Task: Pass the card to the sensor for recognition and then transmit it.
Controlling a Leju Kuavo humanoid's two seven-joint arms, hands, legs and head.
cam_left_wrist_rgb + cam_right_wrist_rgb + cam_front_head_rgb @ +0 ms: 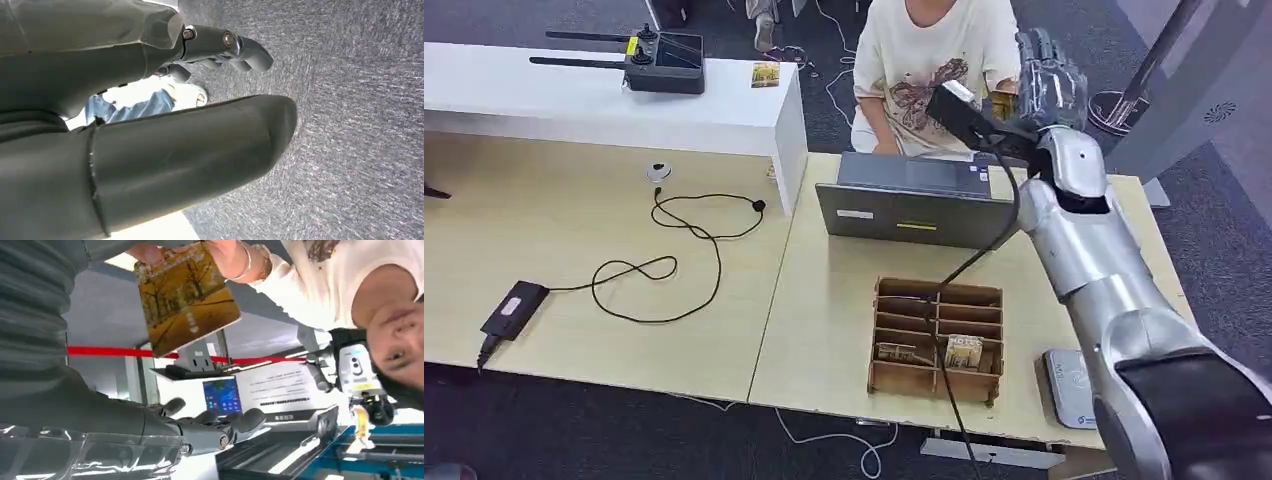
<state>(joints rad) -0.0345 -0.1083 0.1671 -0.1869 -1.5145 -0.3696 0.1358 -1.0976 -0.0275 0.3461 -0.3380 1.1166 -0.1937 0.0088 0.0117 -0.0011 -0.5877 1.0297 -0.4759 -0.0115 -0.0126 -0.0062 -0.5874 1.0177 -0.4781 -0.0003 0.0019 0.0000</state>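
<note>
right wrist view: the card (185, 295) is pinched at one edge by a person's hand (220, 252), just beside the right hand (210, 427), whose fingers are apart and hold nothing. it looks thin, stiff, light and slick, best taken by its edges.

You can read no word, number or brand anywhere: the card (186, 295) carries a short line of print too small to make out, the white board (290, 387) behind it has blurred lines of text, and the laptop's (916, 212) yellow sticker is illegible.
</note>
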